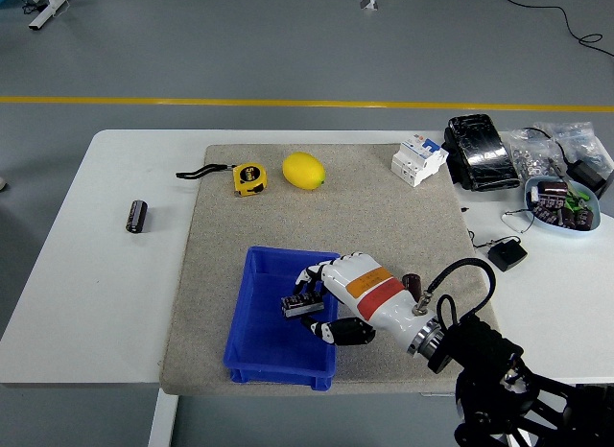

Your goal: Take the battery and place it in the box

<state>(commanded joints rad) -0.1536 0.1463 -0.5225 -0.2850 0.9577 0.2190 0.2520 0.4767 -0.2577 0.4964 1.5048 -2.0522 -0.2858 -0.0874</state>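
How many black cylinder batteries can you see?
3: one battery on the white table at left, another battery on grey mat behind the right hand's wrist, and one in the right hand. The blue dish may hold more.

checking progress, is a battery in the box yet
Not yet: the right hand holds one over the box. One battery lies out on the table, left of the mat.

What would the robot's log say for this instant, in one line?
right hand: over blue box | grasp: dark cylinder | another dark cylinder: on mat right of box | left arm: out of view
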